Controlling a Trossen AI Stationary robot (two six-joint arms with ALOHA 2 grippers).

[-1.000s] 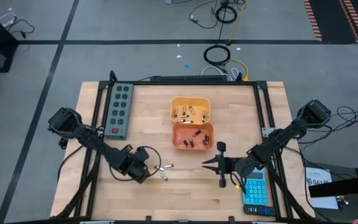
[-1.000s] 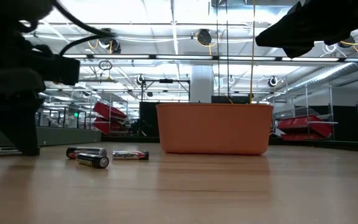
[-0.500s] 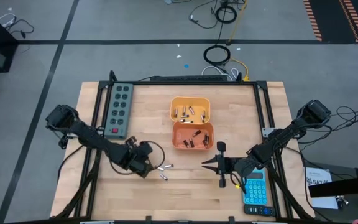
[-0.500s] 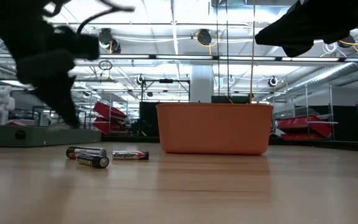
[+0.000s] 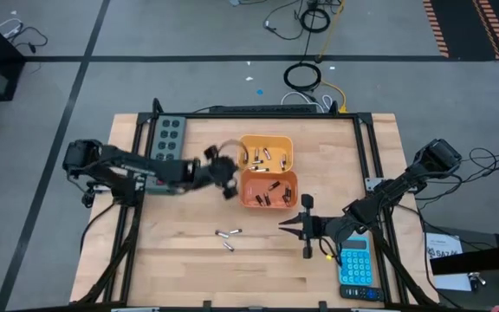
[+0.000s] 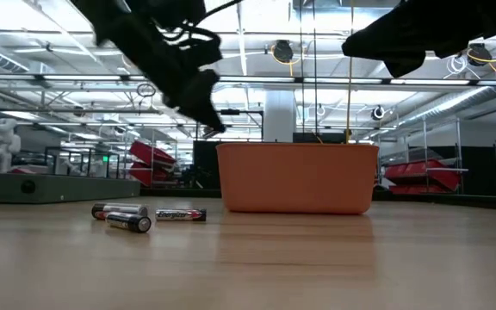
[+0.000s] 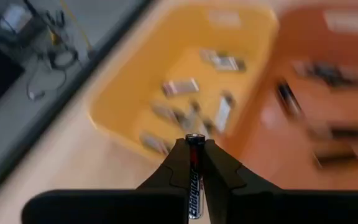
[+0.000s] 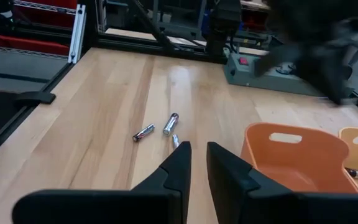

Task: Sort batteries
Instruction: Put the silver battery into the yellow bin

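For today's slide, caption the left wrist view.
Left gripper shut on a battery, above yellow bin and orange bin.

- The left gripper (image 5: 226,178) hangs over the table (image 5: 197,269), just beside the yellow bin (image 5: 265,152) and the orange bin (image 5: 269,188).
- Batteries lie in both bins.
- Three loose batteries (image 5: 226,237) lie on the wood, well apart from that gripper.
- The right gripper (image 5: 289,224) sits near the orange bin, with the calculator (image 5: 355,265) close by to its right.
- A power strip (image 5: 165,143) lies behind the left arm.
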